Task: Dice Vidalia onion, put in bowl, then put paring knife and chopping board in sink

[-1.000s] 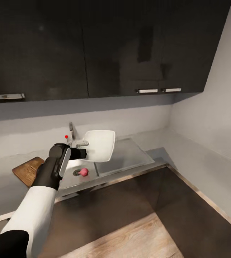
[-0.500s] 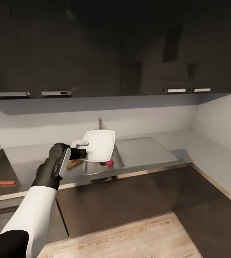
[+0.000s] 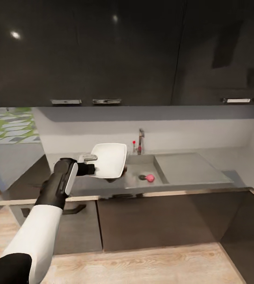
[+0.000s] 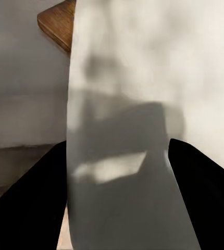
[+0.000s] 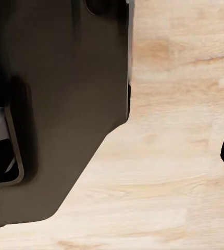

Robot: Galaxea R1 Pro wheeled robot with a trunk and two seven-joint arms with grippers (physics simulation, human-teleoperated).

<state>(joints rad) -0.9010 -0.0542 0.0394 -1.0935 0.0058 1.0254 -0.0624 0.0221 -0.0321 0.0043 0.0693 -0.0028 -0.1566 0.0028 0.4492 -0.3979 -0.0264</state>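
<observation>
A shallow white bowl point(image 3: 110, 159) hangs tilted above the countertop point(image 3: 79, 186), just left of the sink point(image 3: 139, 183). My left gripper point(image 3: 90, 162) is shut on the bowl's rim, and the bowl point(image 4: 127, 104) shows between both fingers in the left wrist view. The pinkish Vidalia onion point(image 3: 150, 178) lies in the basin beside the round drain point(image 3: 142, 177). A brown corner of the chopping board point(image 4: 60, 23) shows past the bowl. The paring knife is out of view. My right gripper point(image 5: 112, 164) hangs open over the wooden floor, beside my dark base point(image 5: 60, 104).
A chrome faucet point(image 3: 141, 141) with a red-tipped lever point(image 3: 133, 142) stands behind the basin. The flat drainboard point(image 3: 190, 167) runs to the right. Dark wall cabinets point(image 3: 123, 51) hang overhead, and dark base cabinets point(image 3: 154, 221) front the counter. A window point(image 3: 8, 126) is at far left.
The whole view has swung left, so the camera has moved: the sink and onion now sit right of the bowl. My left arm keeps the bowl held the same way.
</observation>
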